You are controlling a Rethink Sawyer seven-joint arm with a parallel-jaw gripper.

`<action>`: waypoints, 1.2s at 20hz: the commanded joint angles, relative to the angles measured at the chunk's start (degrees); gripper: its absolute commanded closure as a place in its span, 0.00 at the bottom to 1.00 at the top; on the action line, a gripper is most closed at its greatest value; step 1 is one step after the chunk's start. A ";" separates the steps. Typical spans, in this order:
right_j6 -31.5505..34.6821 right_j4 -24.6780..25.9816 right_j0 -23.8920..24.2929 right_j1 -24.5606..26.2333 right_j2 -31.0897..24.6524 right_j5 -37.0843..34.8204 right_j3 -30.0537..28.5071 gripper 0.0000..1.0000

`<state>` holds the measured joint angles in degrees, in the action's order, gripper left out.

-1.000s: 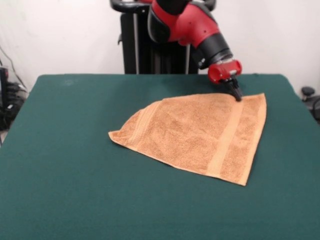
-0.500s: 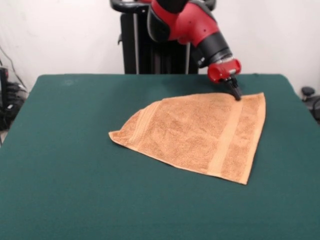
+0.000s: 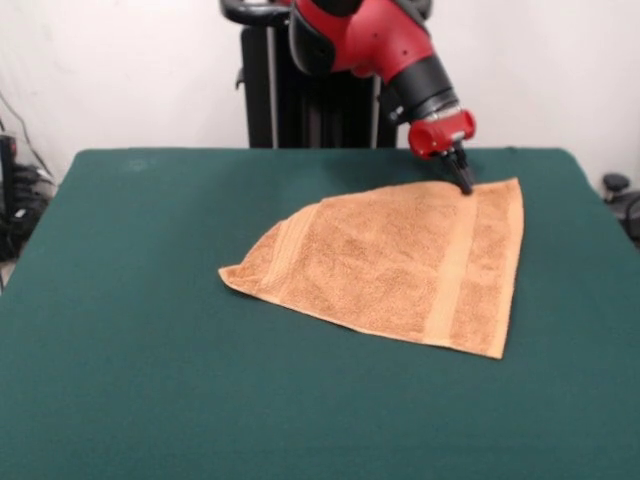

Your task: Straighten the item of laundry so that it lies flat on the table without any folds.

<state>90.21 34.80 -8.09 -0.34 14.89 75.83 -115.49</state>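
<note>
The orange-tan towel (image 3: 400, 265) lies on the dark green table (image 3: 150, 300), right of the middle. It is folded over on itself into a rough triangle, with a woven band running down its right part. My gripper (image 3: 466, 185) hangs from the red arm at the towel's far edge, near its far right corner. Its dark fingers are pressed together on that edge of the cloth. The left tip of the towel shows a second layer under the top one.
The black pedestal (image 3: 290, 90) stands behind the table's far edge. Dark cables and gear (image 3: 15, 200) sit off the left side, and a black object (image 3: 620, 190) sits off the right side.
My gripper has moved a little toward the pedestal and to the left, dragging the towel's far edge with it. The far right corner has shifted back and the right side now lies straighter.
</note>
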 commanded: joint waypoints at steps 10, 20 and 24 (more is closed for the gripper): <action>13.15 3.19 1.70 -1.64 -8.32 -13.09 -2.80 1.00; 11.06 2.63 2.79 -0.14 -8.85 -10.99 -2.08 1.00; 10.42 1.90 2.79 0.45 -8.83 -10.14 -1.73 1.00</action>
<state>90.21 37.57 -4.93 -2.87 12.90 69.79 -120.40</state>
